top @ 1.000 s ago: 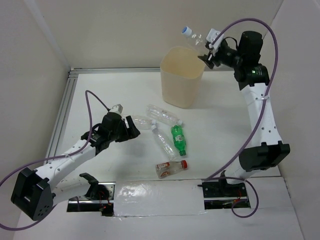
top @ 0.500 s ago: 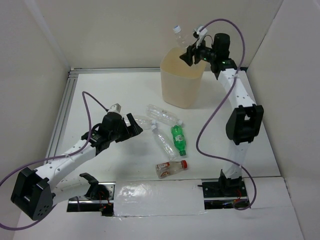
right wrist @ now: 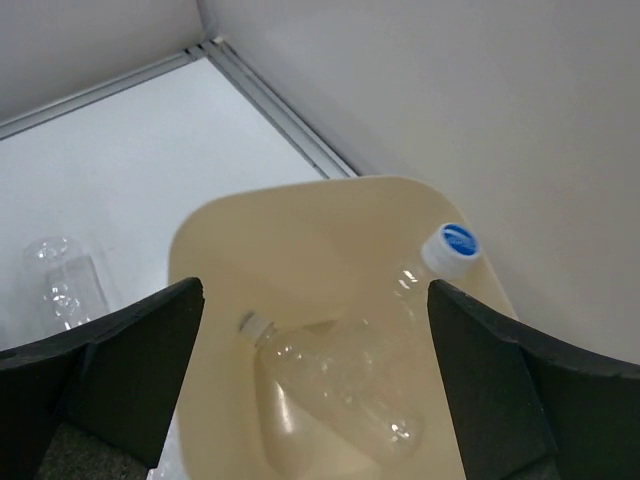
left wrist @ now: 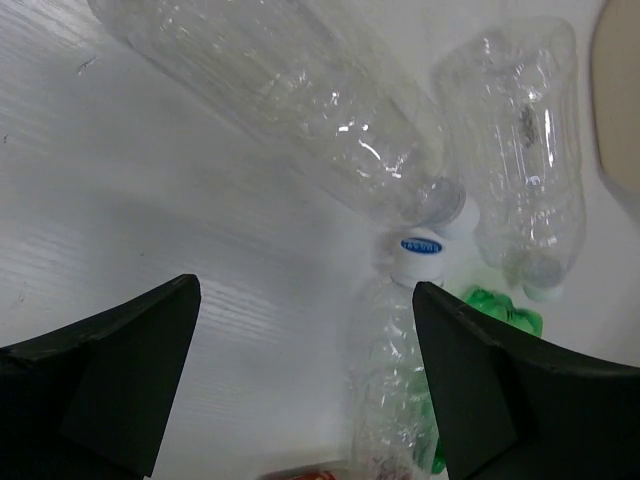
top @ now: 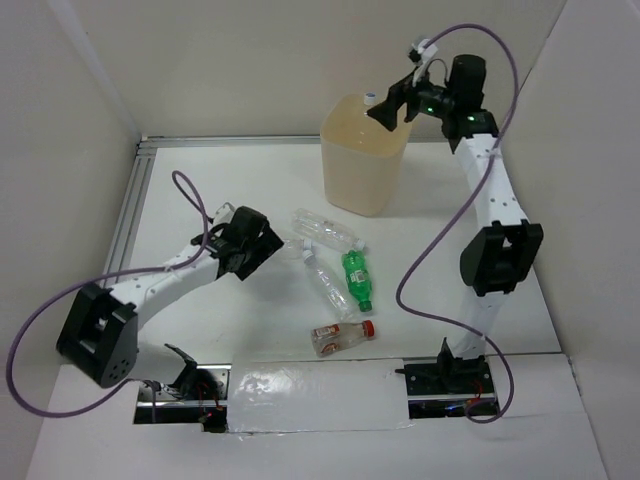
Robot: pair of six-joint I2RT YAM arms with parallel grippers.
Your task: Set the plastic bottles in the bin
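The left claw point(top: 264, 247) hangs low over the surface point(top: 200, 180), left of centre, its fingers point(left wrist: 115, 375) spread apart with nothing between them. Just right of it lies a cluster of bottles. The first clear bottle point(top: 285, 243) lies on its side right at the fingertips, and in the left wrist view it fills the top of the frame point(left wrist: 300, 100). The second clear bottle point(top: 328, 230) lies beside it, towards the far edge. The third clear bottle point(top: 325, 285), whose white cap point(left wrist: 418, 250) meets the neck of the first, runs towards the near edge. The green bottle point(top: 357, 280) lies alongside it on the right. The red-capped bottle point(top: 343, 337) lies at the base of the third clear bottle, close to the near edge.

The bin point(top: 365, 160) stands upright near the far edge, right of centre. Inside it, a blue-capped bottle point(right wrist: 447, 243) leans against the wall with its cap at the rim. A further clear bottle point(right wrist: 335, 385) seems to lie lower down, though the two bodies overlap and are hard to separate.

The right claw point(top: 386, 112) hovers above the bin's mouth at its right rim, fingers point(right wrist: 115, 375) wide apart and holding nothing.
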